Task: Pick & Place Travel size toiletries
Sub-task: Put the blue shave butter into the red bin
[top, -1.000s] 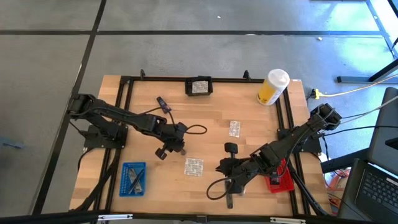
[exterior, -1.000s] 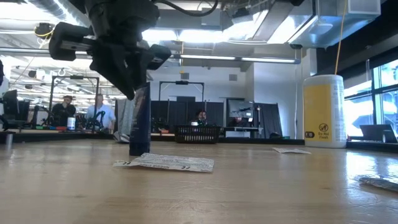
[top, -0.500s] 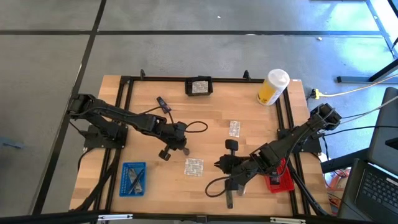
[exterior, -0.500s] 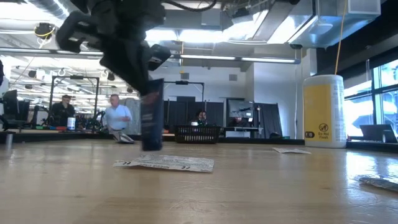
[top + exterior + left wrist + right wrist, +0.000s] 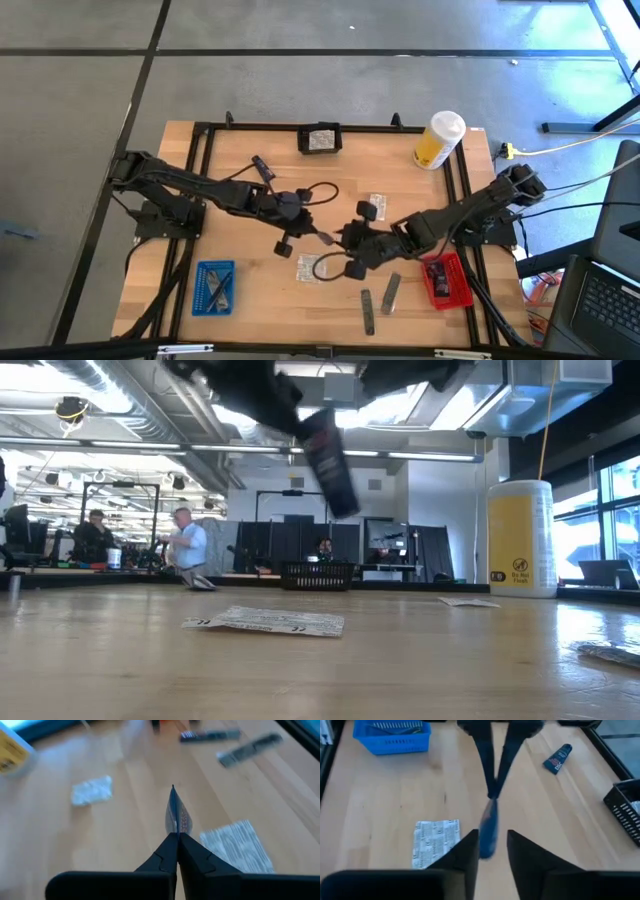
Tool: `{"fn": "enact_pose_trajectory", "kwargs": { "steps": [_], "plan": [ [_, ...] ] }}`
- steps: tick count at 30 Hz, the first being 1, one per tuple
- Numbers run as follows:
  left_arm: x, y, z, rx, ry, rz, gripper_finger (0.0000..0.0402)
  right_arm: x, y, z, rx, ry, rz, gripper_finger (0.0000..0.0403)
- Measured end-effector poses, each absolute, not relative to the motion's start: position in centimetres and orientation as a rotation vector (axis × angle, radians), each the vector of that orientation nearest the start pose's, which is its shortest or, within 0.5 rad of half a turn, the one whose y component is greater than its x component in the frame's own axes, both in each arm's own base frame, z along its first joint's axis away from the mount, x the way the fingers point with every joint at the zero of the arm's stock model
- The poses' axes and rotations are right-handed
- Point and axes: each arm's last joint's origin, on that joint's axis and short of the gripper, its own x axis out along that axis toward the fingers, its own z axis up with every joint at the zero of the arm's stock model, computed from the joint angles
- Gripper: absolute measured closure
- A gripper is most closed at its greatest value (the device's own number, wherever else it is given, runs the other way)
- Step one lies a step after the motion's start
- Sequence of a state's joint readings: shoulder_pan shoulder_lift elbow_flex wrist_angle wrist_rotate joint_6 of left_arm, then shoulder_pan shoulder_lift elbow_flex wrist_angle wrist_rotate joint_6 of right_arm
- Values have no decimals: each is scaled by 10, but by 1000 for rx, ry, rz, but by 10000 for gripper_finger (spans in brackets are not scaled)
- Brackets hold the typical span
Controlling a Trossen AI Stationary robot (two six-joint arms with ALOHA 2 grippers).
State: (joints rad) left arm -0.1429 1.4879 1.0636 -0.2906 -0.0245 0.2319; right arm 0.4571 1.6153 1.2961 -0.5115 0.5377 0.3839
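Left gripper (image 5: 318, 236) was over the middle of the surface, fingers (image 5: 170, 851) clamped together on the flat end of a dark tube (image 5: 176, 815). The tube (image 5: 330, 450) hung tilted, clear of the surface. Right gripper (image 5: 492, 837) came in from the right edge and met it mid-surface, fingers (image 5: 469, 851) apart with the tube's free end (image 5: 489, 827) in the gap between them. Couldn't tell whether either of those fingers touched it. Directly under the meeting point, one foil sachet (image 5: 311, 266) lay flat on the wood, partly crossed by a cable loop. A second foil sachet (image 5: 377, 206) sat just past the middle, toward the edge carrying the black basket (image 5: 320, 139), and another sachet lay inside that basket. Two grey sticks (image 5: 368, 312) lay side by side near the opposite edge, close to the red tray (image 5: 447, 280) at the right edge. A second dark tube (image 5: 262, 167) lay flat, left of centre, between the basket and the left arm. The blue tray (image 5: 213, 287) sat in the left corner on the sticks' side, with small items in it. The yellow container (image 5: 438, 140) stood upright in the right corner on the basket side.
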Motion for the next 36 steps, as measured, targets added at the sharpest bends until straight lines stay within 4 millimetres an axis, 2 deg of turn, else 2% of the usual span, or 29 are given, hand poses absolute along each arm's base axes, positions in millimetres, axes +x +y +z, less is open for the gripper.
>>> {"fn": "enact_pose_trajectory", "kwargs": {
  "steps": [7,14,20,27,32,36],
  "plan": [
    [324,-44,270,303,578,-182,399,326,131,284,-80,645,-197,238],
    [326,-44,273,326,538,-194,399,328,126,284,-83,643,-207,228],
    [326,-44,273,341,538,-199,399,329,126,285,-83,635,-208,276],
    [326,-44,274,354,523,-201,399,329,125,285,-79,636,-213,388],
    [326,-44,274,329,530,-184,388,329,121,284,-53,646,-229,396],
    [322,-39,272,278,587,-159,345,322,117,290,-56,658,-241,399]
  ]
}}
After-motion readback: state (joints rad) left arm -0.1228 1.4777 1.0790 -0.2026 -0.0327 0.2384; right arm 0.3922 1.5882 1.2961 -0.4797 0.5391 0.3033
